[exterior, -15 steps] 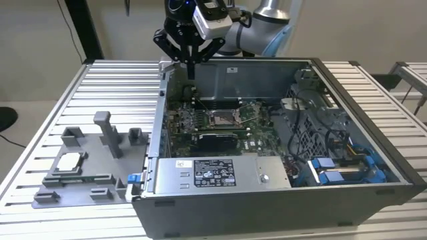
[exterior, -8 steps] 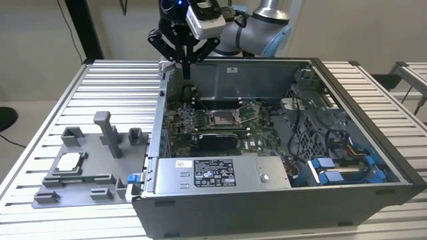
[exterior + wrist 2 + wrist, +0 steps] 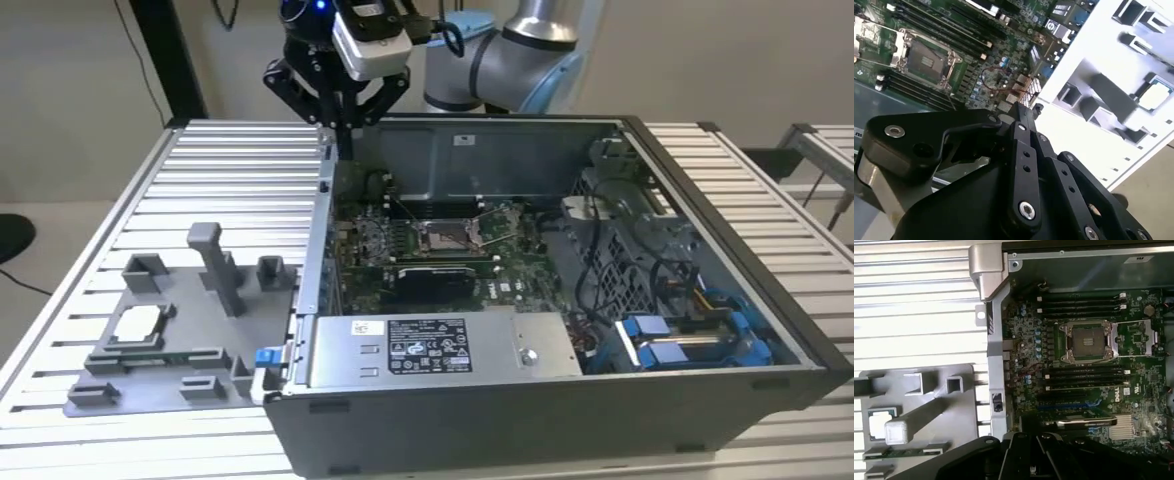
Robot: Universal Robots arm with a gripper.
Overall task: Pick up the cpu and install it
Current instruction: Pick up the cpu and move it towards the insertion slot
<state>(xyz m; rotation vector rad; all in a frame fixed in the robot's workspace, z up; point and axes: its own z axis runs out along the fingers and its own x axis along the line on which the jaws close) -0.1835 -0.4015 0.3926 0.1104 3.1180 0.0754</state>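
Gripper (image 3: 344,125) over case (image 3: 534,425) wall; cpu (image 3: 140,323) in fixture (image 3: 203,342), well apart.
Jaws pressed together, empty; best spread them, centre squarely, pinch cpu's edges.

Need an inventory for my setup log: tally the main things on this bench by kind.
cpu: 1
grey fixture: 1
computer case: 1
motherboard socket: 1
claw: 1
Total: 5
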